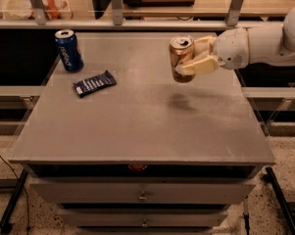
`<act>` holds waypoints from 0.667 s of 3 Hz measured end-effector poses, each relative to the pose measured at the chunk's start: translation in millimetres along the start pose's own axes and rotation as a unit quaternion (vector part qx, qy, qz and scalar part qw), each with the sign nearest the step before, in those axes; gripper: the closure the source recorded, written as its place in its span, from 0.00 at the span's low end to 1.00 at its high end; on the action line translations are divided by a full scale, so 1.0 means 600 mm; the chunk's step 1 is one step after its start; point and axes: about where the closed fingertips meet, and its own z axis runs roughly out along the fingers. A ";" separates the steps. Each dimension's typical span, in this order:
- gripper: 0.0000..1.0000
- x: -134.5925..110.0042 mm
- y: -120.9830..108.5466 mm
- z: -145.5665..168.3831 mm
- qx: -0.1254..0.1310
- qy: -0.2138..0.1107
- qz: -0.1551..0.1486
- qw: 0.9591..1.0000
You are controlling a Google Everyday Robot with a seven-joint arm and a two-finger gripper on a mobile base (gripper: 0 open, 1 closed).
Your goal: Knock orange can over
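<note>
1. Left rear of the table (137, 136): the blue can (68, 50) stands upright near the corner. It is not the target. It is well apart from my working zone, so no clearance action is needed there.

2. Just in front of it and to its right: a dark snack packet (94, 83) lies flat on the top. It is also well apart from the target.

3. Right of centre: the orange can (179, 53) is off the surface. It hangs in the air, close to upright, pull-tab end up. Its shadow falls on the bare table top directly below.

4. My gripper (188, 58) reaches in from the right edge with my arm behind it. The fingers are clamped on the can's side wall, one on the near side and one on the far side of the can. Nothing else is in the grip.

5. Assessment: the task requires the can to end on its side. A held can cannot topple, so I judge the step in hand to be positioning. Next, I would expect to tilt or lower it, then release over the open surface under the shadow, where it can roll without striking the other items.
</note>
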 end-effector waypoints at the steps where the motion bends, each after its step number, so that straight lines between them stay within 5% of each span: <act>1: 1.00 -0.024 -0.011 -0.017 -0.017 0.042 -0.050 0.998; 2: 1.00 -0.041 -0.003 -0.017 -0.062 0.112 -0.116 0.985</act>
